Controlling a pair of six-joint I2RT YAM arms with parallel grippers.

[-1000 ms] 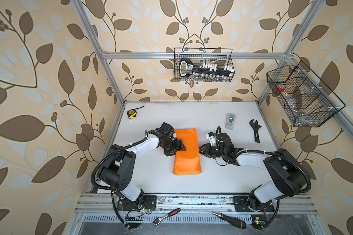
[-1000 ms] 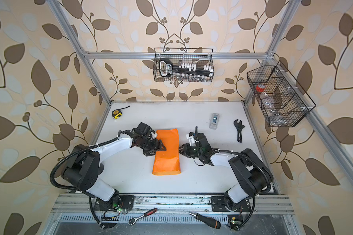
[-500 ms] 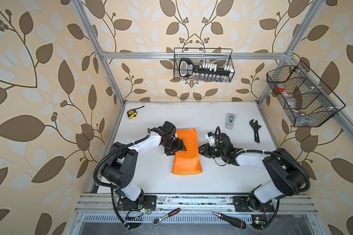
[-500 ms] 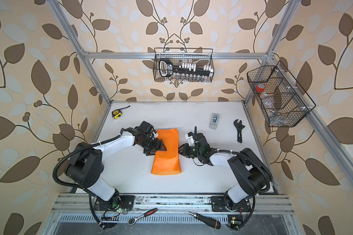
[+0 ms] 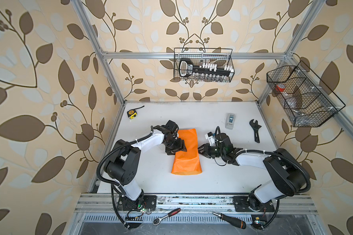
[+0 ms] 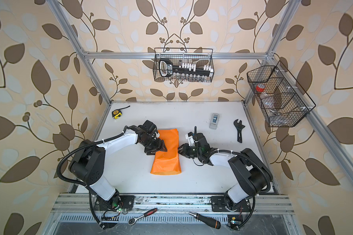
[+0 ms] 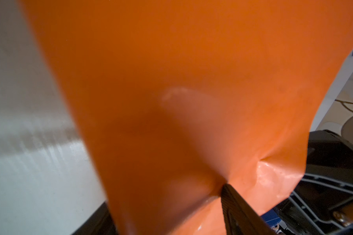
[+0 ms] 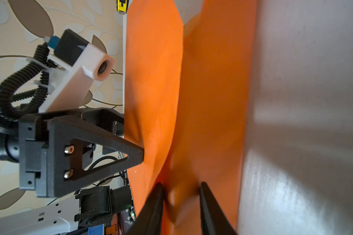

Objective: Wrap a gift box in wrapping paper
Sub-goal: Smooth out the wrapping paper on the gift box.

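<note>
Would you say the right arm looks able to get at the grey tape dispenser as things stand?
Probably yes: the tape dispenser lies on bare table beyond the right gripper, nothing standing between them. The gripper is at the wrapping paper, though, and would first have to leave it.

The folded orange wrapping paper sheet (image 5: 186, 156) lies in the middle of the white tabletop (image 5: 212, 181), lengthwise front to back. The left pincer (image 5: 179, 149) is at its left edge and the right pincer (image 5: 200, 151) at its right. Behind and to the right sits a small grey tape dispenser (image 5: 230, 121), with a black adjustable wrench (image 5: 255, 130) farther right. A yellow tape measure (image 5: 131, 114) lies in the back-left corner.
</note>
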